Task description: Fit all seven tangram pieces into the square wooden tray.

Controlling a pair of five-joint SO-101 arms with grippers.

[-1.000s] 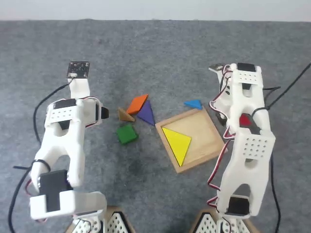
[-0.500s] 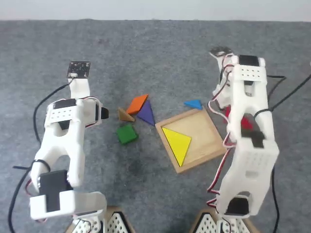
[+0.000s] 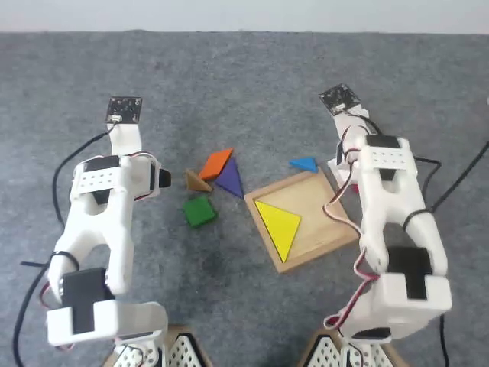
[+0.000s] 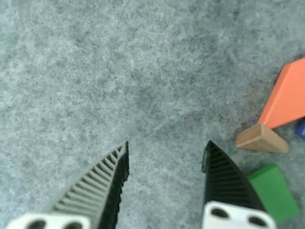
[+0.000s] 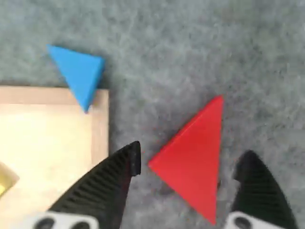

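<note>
Grey fuzzy table covering [image 3: 229, 84], pale band [image 3: 244, 15] beyond — far edge
</note>
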